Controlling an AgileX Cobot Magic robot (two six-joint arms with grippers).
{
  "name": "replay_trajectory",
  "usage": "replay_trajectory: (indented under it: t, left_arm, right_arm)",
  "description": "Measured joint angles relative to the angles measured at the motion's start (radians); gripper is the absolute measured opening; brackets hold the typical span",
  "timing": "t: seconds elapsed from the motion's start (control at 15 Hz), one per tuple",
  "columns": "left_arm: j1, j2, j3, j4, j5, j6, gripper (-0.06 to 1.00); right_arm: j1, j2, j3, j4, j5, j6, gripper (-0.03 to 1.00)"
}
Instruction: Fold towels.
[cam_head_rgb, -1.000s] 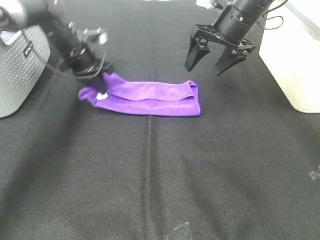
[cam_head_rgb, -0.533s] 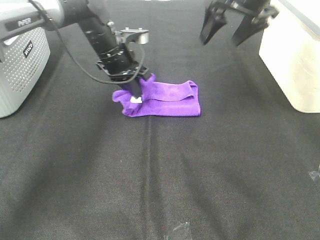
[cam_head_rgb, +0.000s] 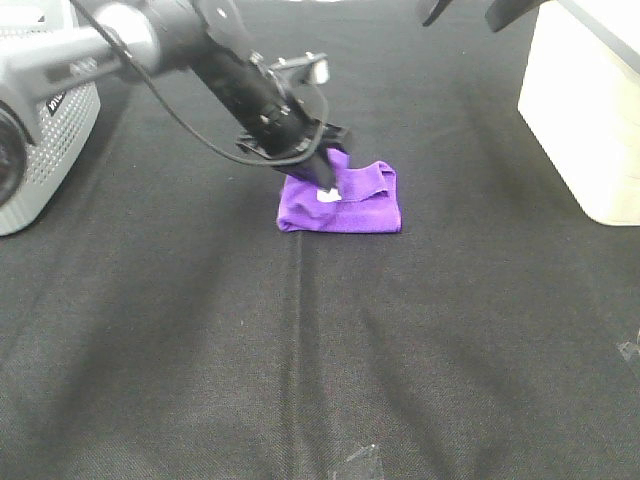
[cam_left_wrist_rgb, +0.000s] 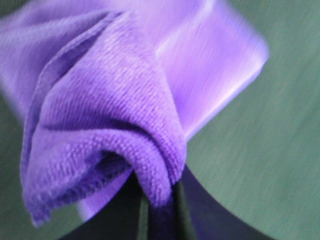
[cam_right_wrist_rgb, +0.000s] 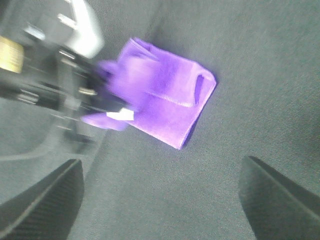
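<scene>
- Closest to the camera it's just bare black counter with a scrap of tape at the front edge, so nothing there to snag on.
- The purple towel sits mid-counter, bunched into a compact packet. It's a bit wider than it is deep, so I'd call the long axis left-right across the counter. The tidy fold edge is on the left and the looped-up ends face right, toward the white box.
- The left end effector is right on top of it, clamped on a hem corner next to the white tag. The wrist view shows fuzzy cloth wadded between the jaws.
- Risks, my guess:
  - The flap lands short or skewed and the edges don't line up.
  - The microfiber clings to the fingertips on release and drags the top layer back.
  - A pull slides the whole packet instead of folding it.
- Furthest back, the right end effector hangs high with its jaws spread wide and nothing in them. It's well apart from the towel, so it can't pin the packet.
</scene>
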Motion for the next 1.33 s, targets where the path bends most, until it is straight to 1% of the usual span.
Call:
replay_trajectory:
  t: [0.07,0.13,0.2,0.27,0.33,0.4,0.47,0.6,0.67,0.73,0.8,0.87,0.93,1.0,1.07,1.13,1.27,1.33]
  left_arm:
    - [-0.012,0.005,0.0,-0.014,-0.032,-0.003,0.29]
    - [-0.026,0.007,0.0,-0.046,-0.077,-0.003,0.49]
    - [-0.041,0.007,0.0,-0.105,-0.133,-0.003,0.62]
    - [-0.054,0.007,0.0,-0.168,-0.189,0.002,0.69]
    - [-0.063,0.007,0.0,-0.221,-0.222,0.025,0.71]
    - [-0.07,0.007,0.0,-0.264,-0.232,0.048,0.72]
    - [-0.072,0.007,0.0,-0.284,-0.233,0.067,0.73]
    - [-0.07,-0.003,0.0,-0.284,-0.232,0.092,0.73]
    - [-0.063,-0.019,0.0,-0.252,-0.221,0.101,0.73]
    - [-0.053,-0.043,0.0,-0.209,-0.187,0.102,0.73]
    - [-0.029,-0.084,0.0,-0.107,-0.105,0.069,0.73]
    - [-0.022,-0.097,0.0,-0.057,-0.083,0.043,0.73]
    - [-0.001,-0.129,0.0,0.053,-0.037,-0.024,0.73]
    - [0.019,-0.161,0.0,0.142,0.002,-0.081,0.73]
    - [0.04,-0.194,0.0,0.216,0.04,-0.117,0.73]
    - [0.063,-0.227,0.0,0.267,0.087,-0.135,0.73]
    - [0.13,-0.3,0.0,0.318,0.174,-0.145,0.73]
    - [0.219,-0.358,0.0,0.347,0.189,-0.162,0.73]
  right_arm:
    - [0.0,-0.012,0.0,0.0,0.001,0.001,0.81]
    - [0.0,-0.025,0.0,0.004,0.001,0.001,0.81]
    - [0.0,-0.046,0.002,0.006,0.001,0.001,0.81]
    - [0.0,-0.064,0.003,0.006,0.002,0.001,0.81]
    - [0.0,-0.082,0.008,0.006,0.002,0.001,0.81]
    - [0.0,-0.095,0.015,0.008,0.003,0.001,0.81]
    - [0.0,-0.104,0.022,0.008,0.003,0.001,0.81]
    - [0.0,-0.107,0.043,0.008,0.002,0.001,0.81]
    - [0.0,-0.11,0.056,0.007,0.002,0.001,0.81]
    - [0.0,-0.121,0.067,0.0,0.002,0.001,0.81]
    - [0.0,-0.133,0.071,-0.009,0.002,0.001,0.81]
    - [0.0,-0.151,0.072,-0.021,0.002,0.001,0.81]
    - [0.0,-0.167,0.072,-0.029,0.002,0.002,0.81]
    - [0.0,-0.182,0.072,-0.044,0.002,0.01,0.81]
    - [0.0,-0.197,0.072,-0.06,0.003,0.031,0.81]
    - [0.0,-0.213,0.072,-0.085,0.003,0.055,0.81]
    - [0.0,-0.258,0.072,-0.154,0.003,0.108,0.8]
    - [0.0,-0.3,0.072,-0.234,0.004,0.155,0.8]
